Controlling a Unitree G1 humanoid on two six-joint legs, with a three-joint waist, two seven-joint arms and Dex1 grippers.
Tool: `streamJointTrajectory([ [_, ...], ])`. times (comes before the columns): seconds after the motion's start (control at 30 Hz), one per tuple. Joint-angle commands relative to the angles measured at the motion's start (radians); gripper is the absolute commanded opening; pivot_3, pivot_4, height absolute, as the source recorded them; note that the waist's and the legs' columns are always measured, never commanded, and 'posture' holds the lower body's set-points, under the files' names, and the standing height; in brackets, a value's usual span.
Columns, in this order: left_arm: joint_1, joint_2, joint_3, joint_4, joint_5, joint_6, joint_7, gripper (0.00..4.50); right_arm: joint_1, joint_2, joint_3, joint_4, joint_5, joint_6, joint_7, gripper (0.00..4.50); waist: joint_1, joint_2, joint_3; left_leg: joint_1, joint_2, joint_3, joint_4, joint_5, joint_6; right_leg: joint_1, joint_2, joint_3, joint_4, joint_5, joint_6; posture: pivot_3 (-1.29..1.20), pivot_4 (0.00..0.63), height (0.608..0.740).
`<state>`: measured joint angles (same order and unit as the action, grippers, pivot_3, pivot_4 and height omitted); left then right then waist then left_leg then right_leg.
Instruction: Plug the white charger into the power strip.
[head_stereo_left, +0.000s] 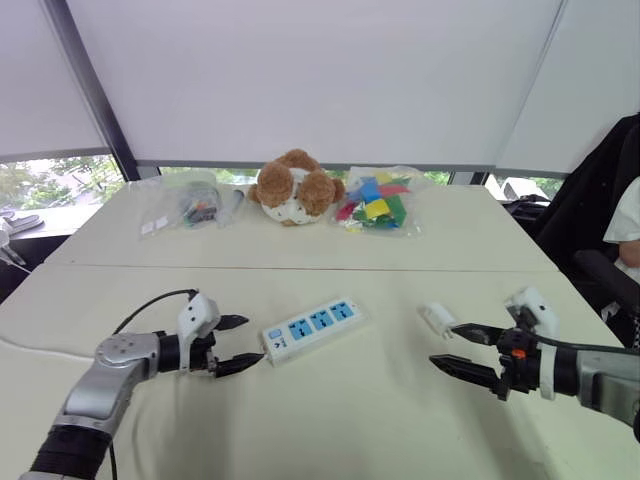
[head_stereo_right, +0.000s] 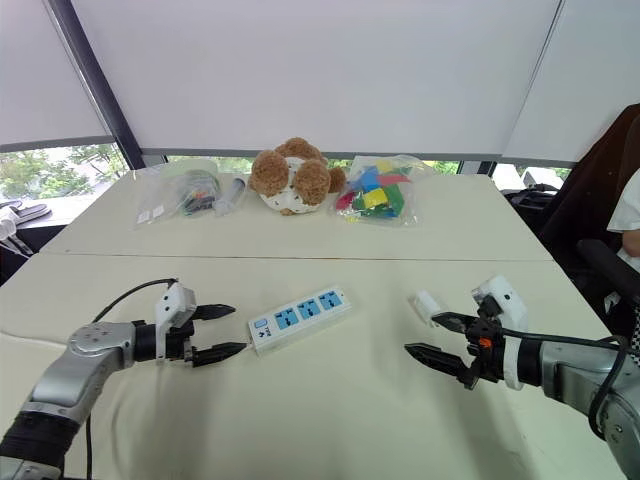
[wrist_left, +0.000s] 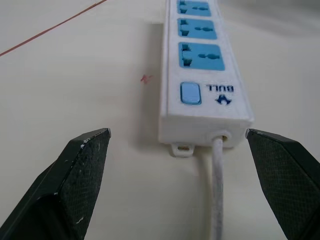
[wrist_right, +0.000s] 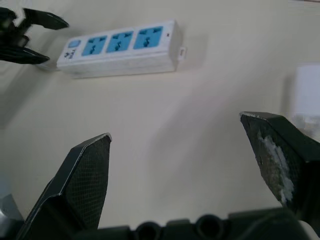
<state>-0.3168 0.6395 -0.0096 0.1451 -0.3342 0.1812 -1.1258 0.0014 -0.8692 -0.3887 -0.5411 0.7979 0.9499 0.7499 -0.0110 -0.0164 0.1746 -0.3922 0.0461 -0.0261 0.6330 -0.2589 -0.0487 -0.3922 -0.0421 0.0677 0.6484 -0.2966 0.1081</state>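
**A:** Closest to us, both arms are low over the bench (head_stereo_left: 330, 420). The right pincer (head_stereo_left: 462, 347) has its fingers spread wide and holds nothing; the left pincer (head_stereo_left: 236, 343) is just as wide, also empty.

**B:** And the white charger (head_stereo_left: 437, 318)?

**A:** Lying on the bench just beside the right pincer's upper finger, on the far side of it. The prongs face toward that finger.

**B:** So the step in hand looks like the pick-up. How should it go?

**A:** I'd say bring those fingers around the block's body, square across its flat sides, leaving the prong end clear. A skewed grip would make lining the prongs up with a socket fiddly.

**B:** The left one?

**A:** It sits right at the switch end of the power strip (head_stereo_left: 310, 328), the cord (wrist_left: 216, 190) running out between its fingers. The strip lies at a slant, well apart from the charger. Best it clamps that end firmly, since a light strip will likely slide when pushed on.

**B:** Anything in the way farther back?

**A:** No. The teddy bear (head_stereo_left: 293, 187) and the two plastic bags (head_stereo_left: 378, 202) sit on the far bench, well clear.
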Motion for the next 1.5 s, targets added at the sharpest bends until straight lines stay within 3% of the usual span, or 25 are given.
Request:
streamJointTrajectory([
  [0.03, -0.026, -0.033, -0.03, 0.023, 0.016, -0.049, -0.017, 4.5, 0.012, 0.025, -0.013, -0.048, 0.025, 0.002, -0.039, 4.47, 0.0, 0.0, 0.0, 0.0, 0.0, 0.0, 0.0, 0.0, 0.0, 0.0, 0.0, 0.0, 0.0, 0.0, 0.0, 0.0, 0.15, 0.739],
  [0.47, -0.115, -0.156, -0.064, 0.249, 0.103, -0.218, 0.01, 4.5, 0.026, 0.026, -0.002, -0.053, 0.019, -0.015, -0.068, 4.47, -0.001, 0.0, 0.0, 0.0, 0.0, 0.0, 0.002, 0.0, 0.0, 0.001, 0.0, 0.0, 0.001, 0.0, 0.0, 0.0, 0.15, 0.739],
  [0.5, -0.12, -0.166, -0.066, 0.267, 0.104, -0.231, 0.002, 3.94, 0.026, 0.025, 0.002, -0.052, 0.015, -0.019, -0.067, 4.5, -0.001, 0.0, 0.0, 0.0, 0.0, 0.0, 0.002, 0.0, 0.0, 0.001, 0.0, 0.0, 0.001, 0.0, 0.0, 0.0, 0.15, 0.739],
  [0.6, -0.128, -0.179, -0.069, 0.293, 0.112, -0.255, -0.009, 3.02, 0.022, 0.021, 0.002, -0.047, 0.013, -0.022, -0.066, 4.5, 0.0, 0.0, 0.0, 0.001, 0.0, -0.001, 0.002, 0.0, 0.0, 0.001, 0.001, 0.0, 0.002, 0.0, 0.0, 0.0, 0.15, 0.739],
  [0.8, -0.158, -0.15, -0.094, 0.281, 0.106, -0.246, -0.112, 3.03, 0.001, -0.004, -0.051, -0.018, 0.011, 0.012, -0.104, 4.5, 0.0, 0.0, 0.0, 0.001, 0.0, -0.001, 0.003, 0.0, 0.0, 0.001, 0.0, 0.0, 0.002, 0.0, 0.0, 0.0, 0.15, 0.739],
  [0.87, -0.184, -0.129, -0.14, 0.291, 0.131, -0.284, -0.196, 3.03, -0.044, -0.053, -0.079, 0.026, 0.007, 0.083, -0.146, 4.5, -0.001, 0.0, 0.0, 0.0, 0.0, -0.001, 0.003, 0.0, 0.0, 0.001, 0.0, 0.0, 0.002, 0.0, 0.0, 0.0, 0.15, 0.739],
  [0.97, -0.223, -0.119, -0.219, 0.344, 0.19, -0.377, -0.286, 3.03, -0.114, -0.16, -0.079, 0.108, -0.003, 0.103, -0.093, 4.5, 0.0, 0.001, -0.001, 0.0, -0.001, -0.001, 0.004, 0.0, 0.0, 0.002, 0.0, 0.0, 0.001, 0.0, 0.0, 0.0, 0.15, 0.739],
  [1.07, -0.272, -0.165, -0.263, 0.423, 0.197, -0.356, -0.343, 3.03, -0.258, -0.304, 0.054, 0.252, -0.062, 0.172, -0.07, 4.5, 0.0, 0.002, -0.001, 0.0, -0.001, 0.0, 0.004, 0.0, 0.0, 0.001, -0.001, 0.0, 0.001, 0.0, 0.0, 0.0, 0.15, 0.739],
  [1.23, -0.324, -0.227, -0.273, 0.525, 0.226, -0.384, -0.336, 3.03, -0.613, -0.361, 0.337, 0.451, -0.111, 0.301, 0.038, 4.5, 0.004, 0.003, -0.001, -0.001, -0.001, 0.0, 0.005, 0.0, 0.001, 0.001, -0.001, 0.0, 0.0, 0.0, 0.0, 0.0, 0.15, 0.739],
  [1.33, -0.331, -0.244, -0.257, 0.53, 0.218, -0.356, -0.327, 3.03, -0.907, -0.302, 0.595, 0.665, -0.24, 0.314, 0.162, 4.5, 0.004, 0.008, -0.001, -0.003, -0.002, 0.001, 0.008, -0.001, 0.001, 0.0, -0.003, 0.0, 0.0, 0.0, -0.001, 0.0, 0.15, 0.739],
  [1.5, -0.299, -0.243, -0.24, 0.495, 0.216, -0.349, -0.309, 3.03, -1.205, -0.166, 0.898, 1.056, -0.494, 0.175, 0.366, 4.5, 0.012, 0.009, -0.001, -0.016, -0.005, 0.0, 0.016, -0.001, 0.001, -0.007, -0.005, 0.0, 0.0, 0.002, 0.003, 0.0, 0.15, 0.739],
])
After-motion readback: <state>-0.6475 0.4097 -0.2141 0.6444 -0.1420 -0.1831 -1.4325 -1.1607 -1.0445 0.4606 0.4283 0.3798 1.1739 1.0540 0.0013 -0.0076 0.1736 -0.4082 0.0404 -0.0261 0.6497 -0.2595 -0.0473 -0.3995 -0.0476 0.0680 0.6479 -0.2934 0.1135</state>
